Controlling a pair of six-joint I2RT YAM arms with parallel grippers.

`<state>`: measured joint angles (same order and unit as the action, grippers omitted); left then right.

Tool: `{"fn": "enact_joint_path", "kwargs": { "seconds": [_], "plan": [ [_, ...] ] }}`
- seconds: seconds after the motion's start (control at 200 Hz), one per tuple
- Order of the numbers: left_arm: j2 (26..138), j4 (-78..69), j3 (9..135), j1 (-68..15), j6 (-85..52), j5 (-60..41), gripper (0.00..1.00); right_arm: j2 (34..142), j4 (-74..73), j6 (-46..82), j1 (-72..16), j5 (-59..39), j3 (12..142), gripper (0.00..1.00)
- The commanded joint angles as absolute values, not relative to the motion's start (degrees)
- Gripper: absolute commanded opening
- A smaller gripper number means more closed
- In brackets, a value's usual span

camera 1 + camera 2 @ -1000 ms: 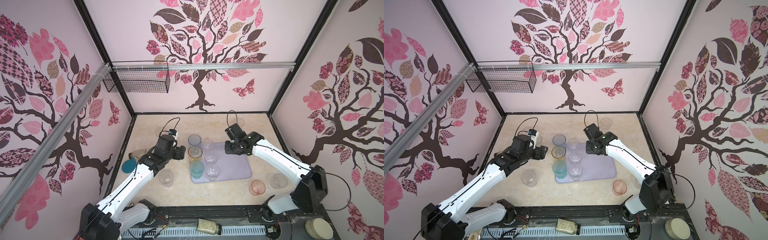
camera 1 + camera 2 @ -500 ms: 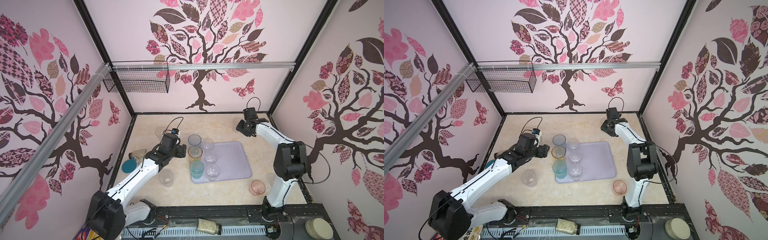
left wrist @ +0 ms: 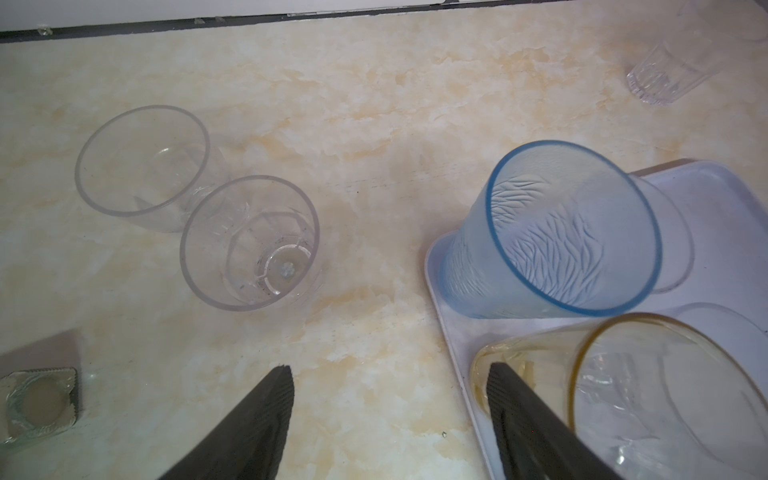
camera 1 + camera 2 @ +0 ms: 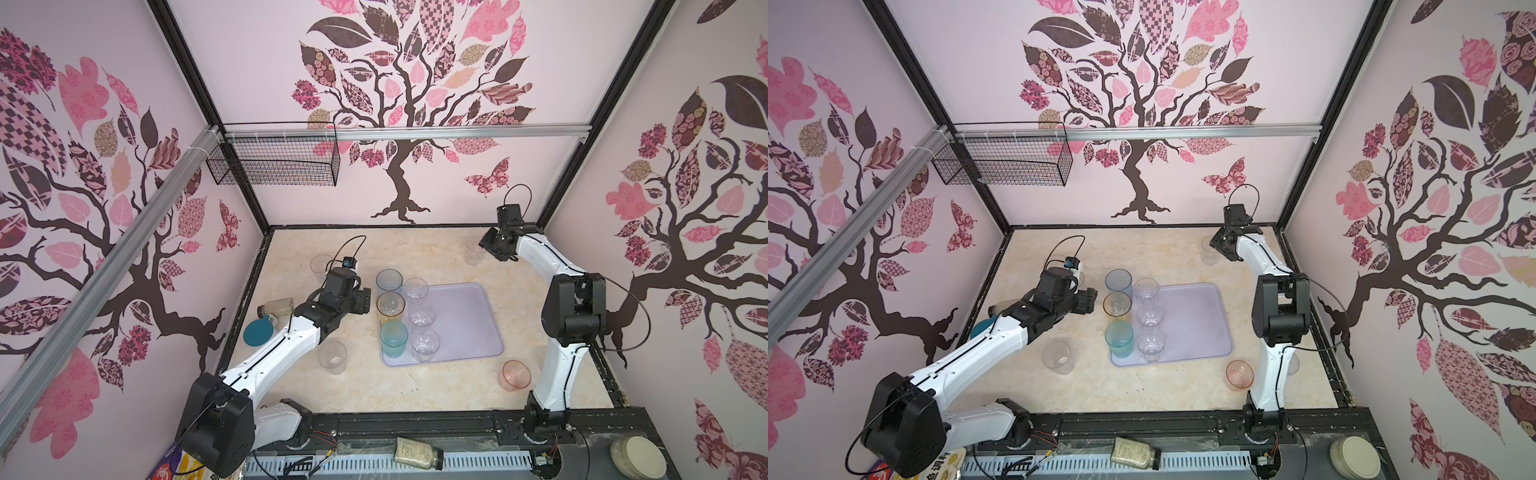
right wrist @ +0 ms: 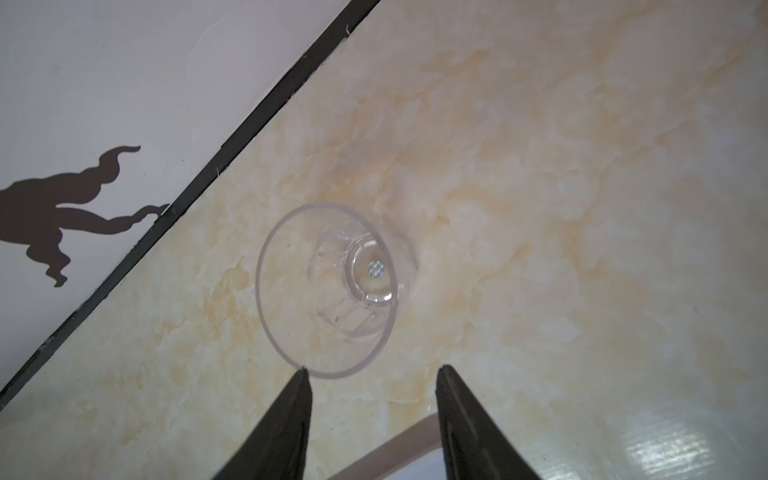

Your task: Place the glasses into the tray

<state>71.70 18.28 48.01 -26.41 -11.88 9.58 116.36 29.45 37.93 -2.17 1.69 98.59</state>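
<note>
Clear glass stands at 1 o'clock on the table, off the tray | right gripper swings there from over the tray, jaws parted, empty | left gripper gapes empty beside amber glass | next pickup looks imminent

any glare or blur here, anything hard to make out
In both top views the wide lens splays the walls, and the clear glass by the right hand nearly vanishes against the pale table; in the right wrist view that glass is sharp, with a white glare patch beside the hand; the left wrist view is evenly lit, shadows soft.
</note>
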Motion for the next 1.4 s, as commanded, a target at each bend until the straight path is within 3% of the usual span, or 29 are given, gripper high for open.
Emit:
{"fn": "enact_joint_path", "kwargs": {
  "seconds": [0.0, 0.27, 0.525, 0.72, 1.395],
  "plan": [
    [72.0, 16.4, 46.3, -25.5, -11.1, 10.8, 0.77, 121.3, 32.8, 37.3, -1.5, 2.2, 102.5, 0.51],
    [72.5, 16.2, 46.1, -25.1, -10.9, 10.3, 0.77, 129.2, 35.4, 36.5, -1.3, -1.3, 111.0, 0.42],
    [72.4, 16.2, 45.9, -24.8, -10.6, 10.2, 0.77, 130.0, 36.5, 35.5, -1.5, -3.1, 111.9, 0.16],
    [72.0, 16.1, 45.9, -24.6, -10.6, 10.4, 0.77, 122.9, 34.8, 35.3, -1.7, -3.8, 107.3, 0.00],
    [71.0, 16.5, 45.7, -24.1, -11.4, 10.0, 0.76, 95.0, 43.4, 24.7, -16.4, 5.6, 87.7, 0.00]
  ]
}}
